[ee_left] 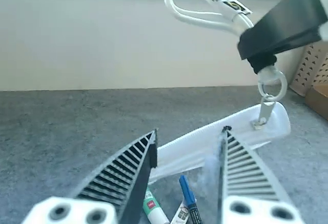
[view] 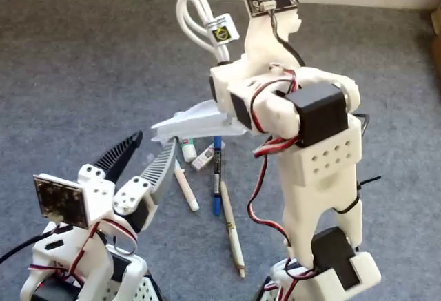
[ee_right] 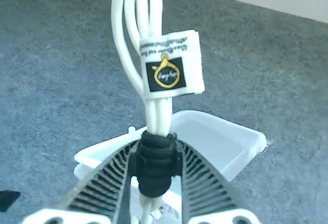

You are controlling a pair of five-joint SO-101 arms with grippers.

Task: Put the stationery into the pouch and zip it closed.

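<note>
Here, near the middle of the grey carpeted tabletop (view: 83, 74): scattered stationery, namely a blue marker (view: 216, 177), a long beige pen (view: 232, 232), a white pen (view: 186, 187) and a green-capped glue stick (view: 187, 151). Partly covering their far ends, a long white zip pouch (view: 196, 123), tilted, hanging by a metal ring (ee_left: 270, 83). Right gripper (ee_right: 154, 157) above it, pinched tight on the pouch's white looped cord (ee_right: 138, 55) where a black band wraps it. Left gripper (view: 153, 146) half open, empty, just beside the pouch's near side.
</note>
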